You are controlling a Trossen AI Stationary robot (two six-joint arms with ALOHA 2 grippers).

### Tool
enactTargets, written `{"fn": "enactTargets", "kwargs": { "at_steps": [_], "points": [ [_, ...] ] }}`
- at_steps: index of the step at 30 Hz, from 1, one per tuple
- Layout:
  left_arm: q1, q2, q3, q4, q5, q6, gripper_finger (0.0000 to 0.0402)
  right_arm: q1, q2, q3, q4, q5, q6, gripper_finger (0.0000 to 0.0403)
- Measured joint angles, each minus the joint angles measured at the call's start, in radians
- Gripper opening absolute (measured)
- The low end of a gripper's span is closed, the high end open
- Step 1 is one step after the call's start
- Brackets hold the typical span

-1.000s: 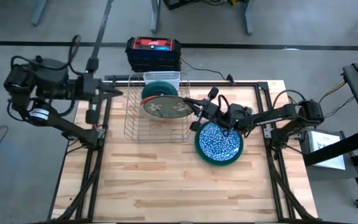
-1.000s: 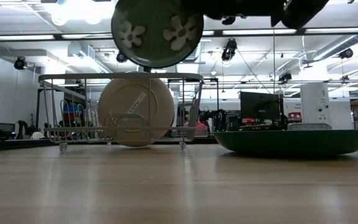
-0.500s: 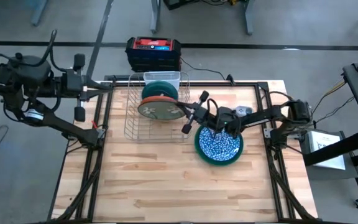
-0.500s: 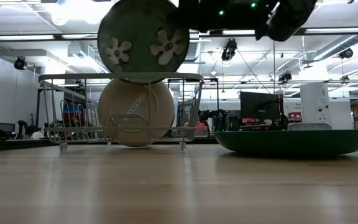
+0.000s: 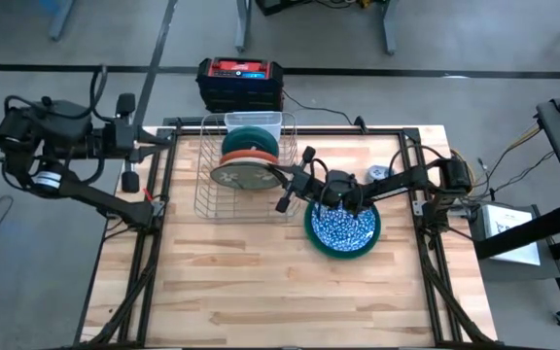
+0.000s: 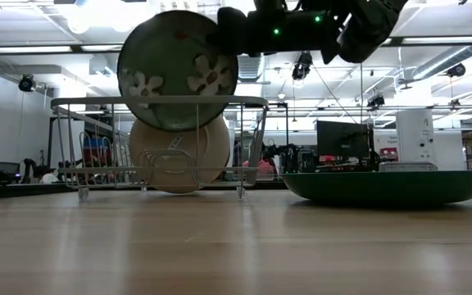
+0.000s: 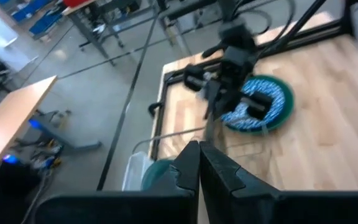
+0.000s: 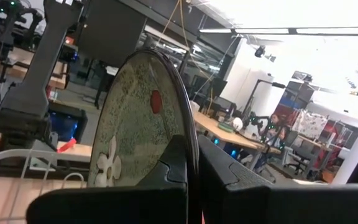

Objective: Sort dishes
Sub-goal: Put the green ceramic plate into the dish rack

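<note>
The speckled plate lies nearest, at about 4 o'clock from table centre, a blue-and-white glazed disc nested in a larger dark green plate with a shallow curved rim, both flat on the wooden table. Past them, at about 12 o'clock, the right gripper is clamped on the rim of the flower plate, a round grey-green plate with white flower marks, held tilted on edge above the wire rack and partly dipped below its top rail in the low view. My guess is that it is glazed ceramic: stiff, smooth, fairly heavy for a 2-finger pinch, and liable to chip or slip if it knocks the wires, so the rim hold at its 3 o'clock side looks right, provided it goes straight down into a slot. Behind it in the rack stand an orange plate and a teal plate, upright on edge; the low view shows a pale unglazed underside with a sticker. The left gripper waits off the table at about 10 o'clock, fingers pressed together, empty.
</note>
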Motion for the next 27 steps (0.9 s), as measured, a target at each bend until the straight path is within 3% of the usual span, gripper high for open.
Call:
{"fn": "enactTargets", "kwargs": {
  "at_steps": [13, 27],
  "points": [
    [0.0, -0.104, -0.141, 0.076, -0.025, -0.007, 0.0, -0.002, 0.021, -0.007, -0.041, 0.001, 0.016, 0.0],
    [0.0, -0.13, -0.158, 0.09, -0.024, -0.022, 0.0, -0.006, 0.052, -0.006, -0.041, -0.005, -0.007, 0.0]
  ]
}}
